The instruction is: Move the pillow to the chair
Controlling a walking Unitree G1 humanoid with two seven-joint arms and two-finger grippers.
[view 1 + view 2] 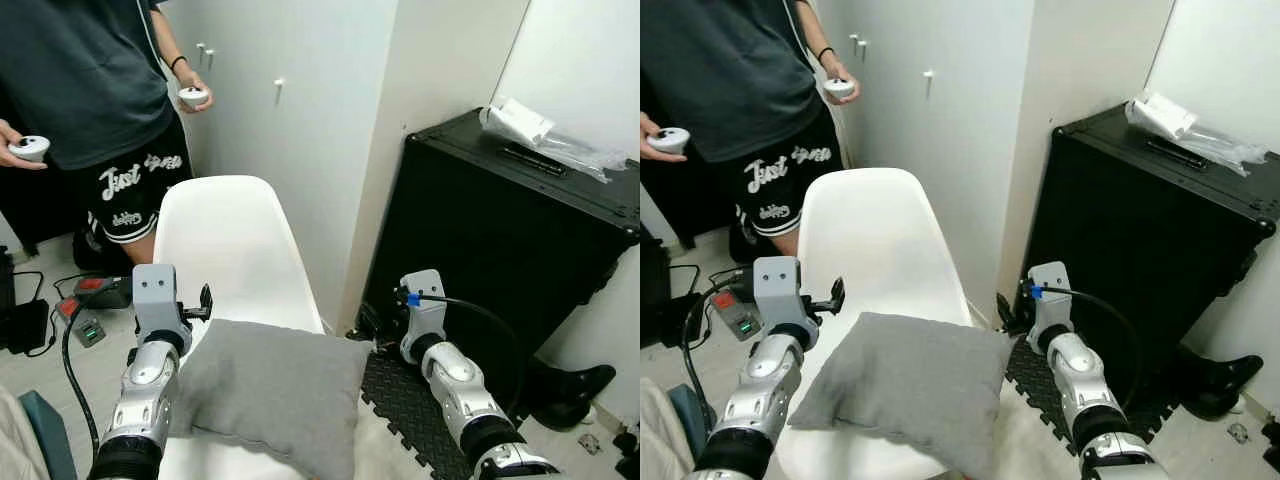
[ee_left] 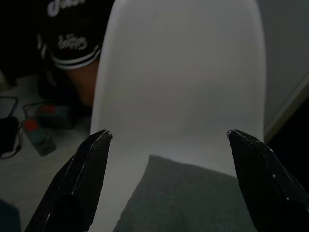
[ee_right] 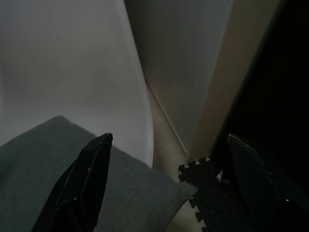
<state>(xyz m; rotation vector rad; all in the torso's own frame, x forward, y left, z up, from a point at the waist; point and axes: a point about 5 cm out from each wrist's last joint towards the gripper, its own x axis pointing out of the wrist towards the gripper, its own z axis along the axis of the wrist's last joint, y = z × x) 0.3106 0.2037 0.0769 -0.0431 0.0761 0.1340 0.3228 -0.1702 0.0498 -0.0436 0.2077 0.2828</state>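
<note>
Grey pillow point(image 1: 270, 390) rests on the white chair point(image 1: 232, 240), ahead of both grippers' wide-open, empty jaws; a person point(image 1: 90, 90) stands beyond.

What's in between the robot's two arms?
The grey pillow lies between the left gripper and right gripper, resting on the white chair. The eye views show it; both grippers are open.
</note>
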